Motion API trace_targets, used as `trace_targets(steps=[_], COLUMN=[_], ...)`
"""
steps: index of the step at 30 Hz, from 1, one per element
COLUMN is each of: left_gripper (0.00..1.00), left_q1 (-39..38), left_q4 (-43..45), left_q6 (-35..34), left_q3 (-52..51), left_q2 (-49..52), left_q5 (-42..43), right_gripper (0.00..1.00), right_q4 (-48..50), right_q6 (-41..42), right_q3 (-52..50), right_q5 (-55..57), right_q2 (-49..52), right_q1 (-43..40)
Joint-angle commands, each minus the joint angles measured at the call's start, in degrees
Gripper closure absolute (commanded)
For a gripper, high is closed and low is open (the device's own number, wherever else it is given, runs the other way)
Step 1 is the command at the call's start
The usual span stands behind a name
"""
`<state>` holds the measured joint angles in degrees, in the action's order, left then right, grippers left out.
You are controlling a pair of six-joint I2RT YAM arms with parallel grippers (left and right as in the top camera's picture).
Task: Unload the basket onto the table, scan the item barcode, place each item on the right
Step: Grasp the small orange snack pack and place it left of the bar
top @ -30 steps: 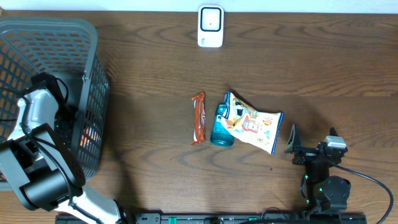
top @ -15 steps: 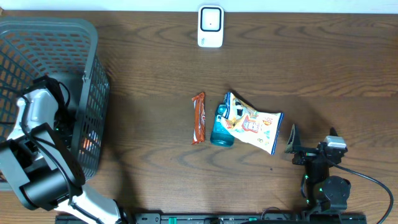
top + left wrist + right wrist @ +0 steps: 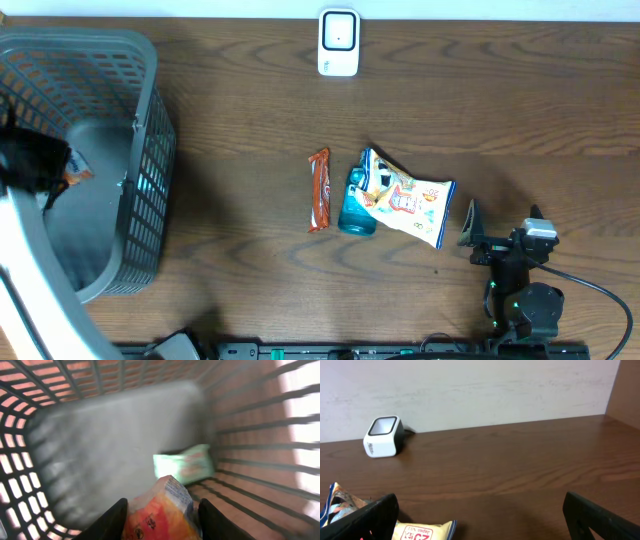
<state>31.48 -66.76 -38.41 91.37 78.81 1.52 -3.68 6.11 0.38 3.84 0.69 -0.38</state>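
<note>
Left wrist view: the orange packet [image 3: 156, 516] sits between the two fingers of my left gripper [image 3: 162, 504], which are drawn in against its sides and pinch it, about half closed. The packet's crumpled top edge sticks up past the fingertips. Below it lies the grey floor of the basket [image 3: 250, 435], and a green packet [image 3: 183, 463] rests in the corner by the mesh wall, apart from the one I hold. From overhead, my left gripper [image 3: 35, 163] hangs over the inside of the basket [image 3: 100, 42] at the table's left end, with the orange packet [image 3: 79, 170] showing at its tip. The scanner [image 3: 338, 42] stands at the far edge of the table [image 3: 250, 100], well apart from the basket. Mid-table lie a brown bar [image 3: 319, 188], a blue bottle [image 3: 354, 206] and a snack bag [image 3: 408, 198], side by side. My right gripper [image 3: 480, 522] is spread wide near the snack bag, holding nothing.
</note>
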Motion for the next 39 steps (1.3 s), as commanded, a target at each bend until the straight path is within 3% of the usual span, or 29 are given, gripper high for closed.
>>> trace_targets(steps=[1, 5, 12, 21, 28, 39], left_gripper=[0.58, 0.58, 0.61, 0.61, 0.61, 0.62], left_q1=[-1.33, -7.52, -28.79, -54.42, -61.61, -62.49], left_q4=[-0.5, -0.52, -0.48, 2.71, 8.24, 13.11], left_q6=[-3.8, -4.33, -6.1, -15.93, -15.93, -16.81], left_q3=[0.37, 0.33, -3.26, -11.76, -12.46, -12.46], left_q2=[-7.82, -13.49, -14.34, -2.16, 13.68, 32.54], left_q5=[5.68, 9.33, 8.59, -6.16, -8.52, -9.73], right_gripper=[0.01, 0.01, 0.01, 0.01, 0.01, 0.01], right_q4=[-0.2, -0.2, -0.2, -0.2, -0.2, -0.2], right_q6=[0.68, 0.68, 0.7, 0.68, 0.68, 0.68], right_q3=[-0.07, -0.07, -0.07, -0.07, -0.07, -0.07], right_q5=[0.11, 0.11, 0.11, 0.11, 0.11, 0.11], right_q2=[-0.24, -0.24, -0.24, -0.24, -0.24, -0.24], right_q1=[-0.11, -0.11, -0.11, -0.11, -0.11, -0.11])
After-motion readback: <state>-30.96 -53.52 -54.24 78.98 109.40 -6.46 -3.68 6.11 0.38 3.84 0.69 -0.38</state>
